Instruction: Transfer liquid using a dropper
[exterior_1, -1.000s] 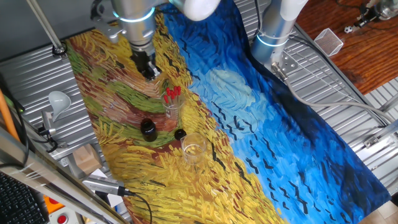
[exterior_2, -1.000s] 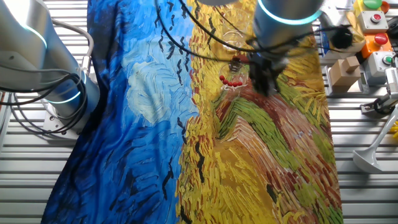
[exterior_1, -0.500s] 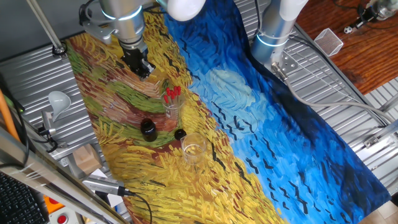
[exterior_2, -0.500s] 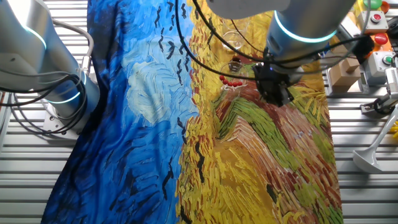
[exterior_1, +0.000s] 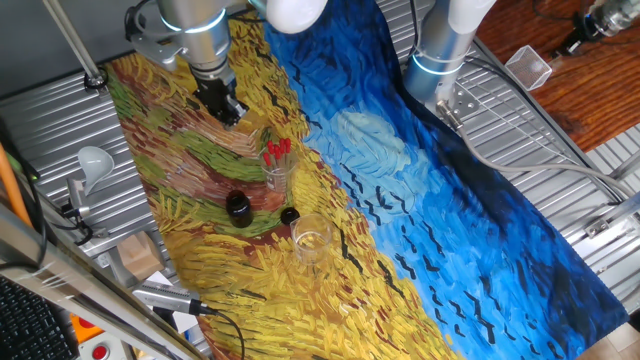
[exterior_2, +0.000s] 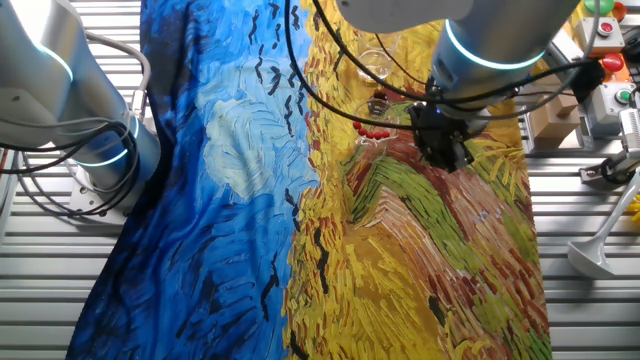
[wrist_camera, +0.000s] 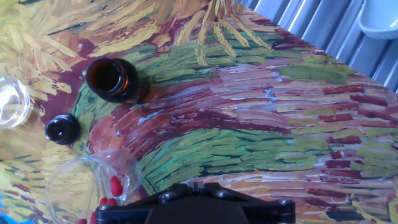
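Note:
Several droppers (exterior_1: 277, 150) with red bulbs stand in a clear glass (exterior_1: 276, 176) near the middle of the painted cloth. Their bulbs (exterior_2: 372, 130) also show in the other fixed view and at the lower left of the hand view as red bulbs (wrist_camera: 115, 185). My gripper (exterior_1: 224, 106) hangs above the cloth, apart from the glass and on the far side of it. Its black fingers (wrist_camera: 195, 185) are shut with nothing between them. The gripper (exterior_2: 450, 150) is to the right of the bulbs in the other fixed view.
An open dark bottle (wrist_camera: 112, 79) and its small black cap (wrist_camera: 61, 128) stand near the dropper glass. A second, empty clear glass (exterior_1: 311, 240) sits beyond the cap. The cloth (exterior_1: 470, 230) covers a ribbed metal table. Another arm base (exterior_1: 440, 50) stands at the back.
Over the last second my gripper moved away from the dropper glass, up and left in the one fixed view. In the last half second it has hardly shifted. Nothing on the cloth moved.

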